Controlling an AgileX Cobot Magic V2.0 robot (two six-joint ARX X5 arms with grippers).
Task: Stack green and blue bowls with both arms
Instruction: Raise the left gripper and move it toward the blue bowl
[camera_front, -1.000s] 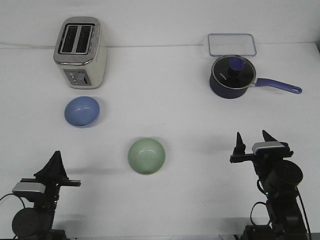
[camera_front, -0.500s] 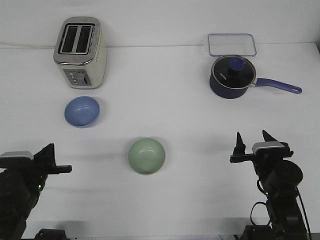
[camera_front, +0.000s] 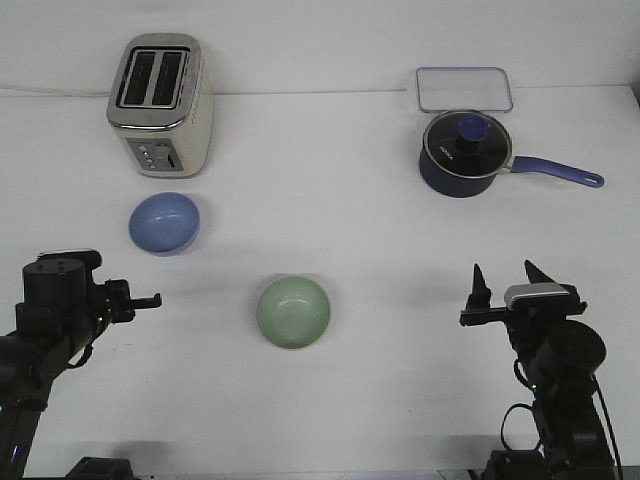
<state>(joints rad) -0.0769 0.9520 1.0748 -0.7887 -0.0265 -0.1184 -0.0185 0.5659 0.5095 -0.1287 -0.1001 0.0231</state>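
The periwinkle blue bowl (camera_front: 164, 222) sits on the white table at the left, in front of the toaster. The sage green bowl (camera_front: 293, 312) sits near the middle front. Both stand upright and empty, well apart. My left gripper (camera_front: 140, 299) is raised at the front left, pointing down and away. It is below the blue bowl and left of the green one, touching neither; it shows edge-on, so its opening is unclear. My right gripper (camera_front: 506, 275) is open and empty at the front right, fingers pointing away, far right of the green bowl.
A cream and silver toaster (camera_front: 160, 105) stands at the back left. A dark navy saucepan (camera_front: 462, 152) with a lid and long handle stands at the back right. A clear rectangular tray (camera_front: 464, 88) lies behind it.
My left arm has moved slightly forward, its gripper now pointing down and away, nearer the blue bowl. The right arm and both bowls have not moved.
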